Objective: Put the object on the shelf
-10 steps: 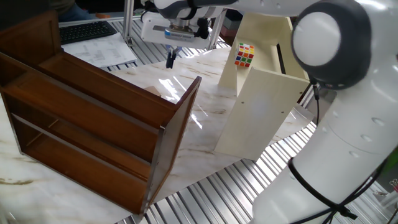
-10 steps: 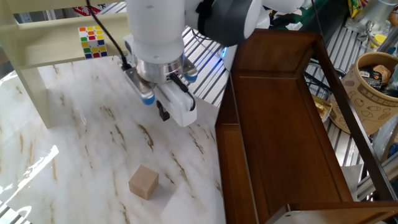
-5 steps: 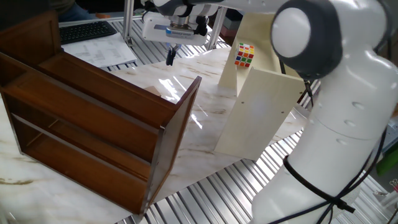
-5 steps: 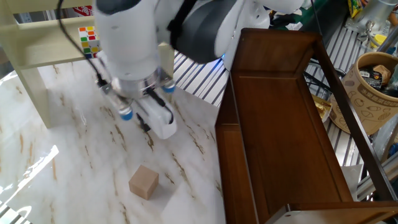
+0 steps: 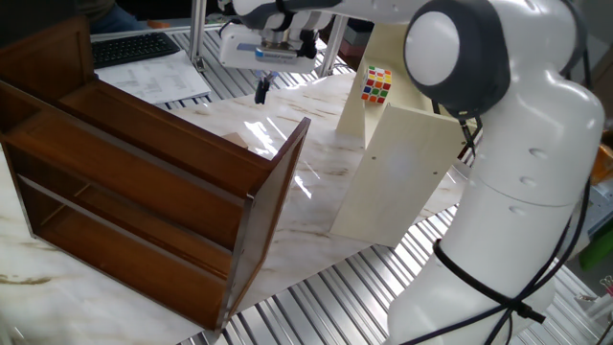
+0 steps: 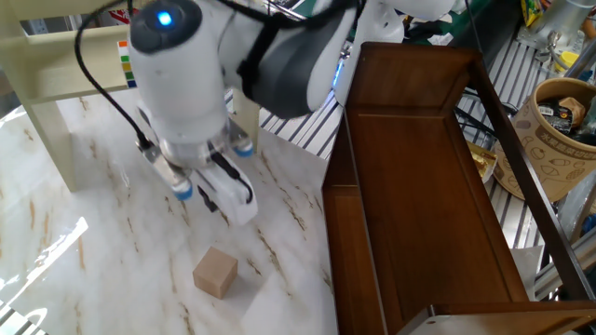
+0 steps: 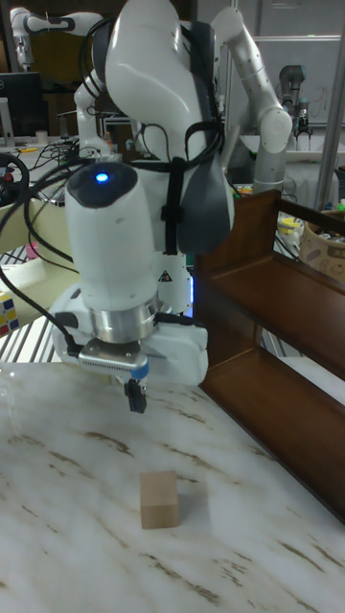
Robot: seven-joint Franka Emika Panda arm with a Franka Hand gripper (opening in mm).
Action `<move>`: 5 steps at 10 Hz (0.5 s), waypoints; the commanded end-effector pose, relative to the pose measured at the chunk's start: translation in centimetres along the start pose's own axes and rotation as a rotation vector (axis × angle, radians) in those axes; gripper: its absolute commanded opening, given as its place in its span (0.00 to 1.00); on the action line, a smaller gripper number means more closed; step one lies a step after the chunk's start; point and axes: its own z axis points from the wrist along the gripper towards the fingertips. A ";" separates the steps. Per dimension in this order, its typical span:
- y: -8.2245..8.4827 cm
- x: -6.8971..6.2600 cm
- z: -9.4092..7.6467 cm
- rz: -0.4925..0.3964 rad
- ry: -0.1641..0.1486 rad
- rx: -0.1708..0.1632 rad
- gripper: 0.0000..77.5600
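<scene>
The object, a small light-tan wooden block (image 6: 215, 272) (image 7: 159, 499), rests on the marble table with nothing touching it. My gripper (image 6: 211, 202) (image 7: 136, 395) (image 5: 261, 91) hangs above the block and a little behind it, pointing down. Its dark fingers are pressed together and hold nothing. The shelf, a dark reddish-brown wooden unit (image 5: 144, 182) (image 6: 419, 186) (image 7: 278, 354), stands to the side of the block. In the view from the shelf's side, the shelf hides most of the block.
A tall cream-white cabinet (image 5: 402, 163) (image 6: 56, 56) stands on the table opposite the shelf, with a multicoloured Rubik's cube (image 5: 376, 84) on it. A keyboard and papers (image 5: 144, 57) lie beyond the table. A round basket of odds and ends (image 6: 559, 121) sits behind the shelf.
The arm has swung away from the shelf's end and lowered, bringing the shut gripper closer over the block. The block and shelf have not moved.
</scene>
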 end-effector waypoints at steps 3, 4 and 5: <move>3.0 -0.5 3.1 -0.002 -0.015 0.015 0.00; 3.3 -0.8 3.6 -0.007 -0.015 0.015 0.00; 3.3 -0.9 3.7 -0.007 -0.015 0.015 0.00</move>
